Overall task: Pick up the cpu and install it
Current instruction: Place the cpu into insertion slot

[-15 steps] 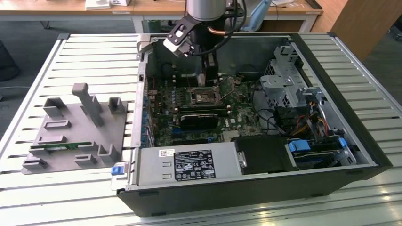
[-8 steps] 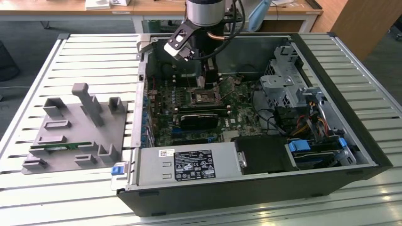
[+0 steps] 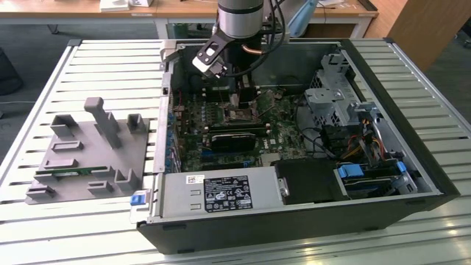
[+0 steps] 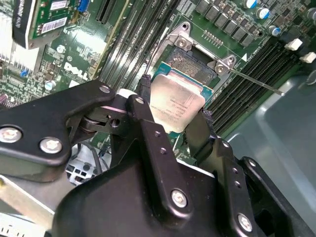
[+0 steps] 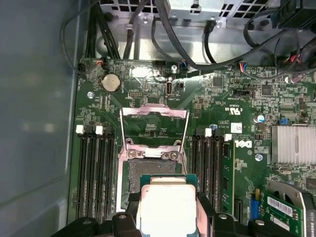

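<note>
Gripping the cpu point(image 4: 174, 101) by two opposite edges, the gripper point(image 4: 175, 111) has its black fingers point(image 4: 148, 123) closed on it over the open socket point(image 4: 195, 64). In the exterior view the gripper sits at 11 o'clock inside the computer case point(image 3: 294, 229). The cpu is a flat square with a silver-grey plate and a thin greenish rim. Faint print on the plate is unreadable. A white label point(image 3: 224, 193) sits at 6 o'clock.

Slatted metal table point(image 3: 110, 61), wooden desk point(image 3: 184, 9) behind
</note>
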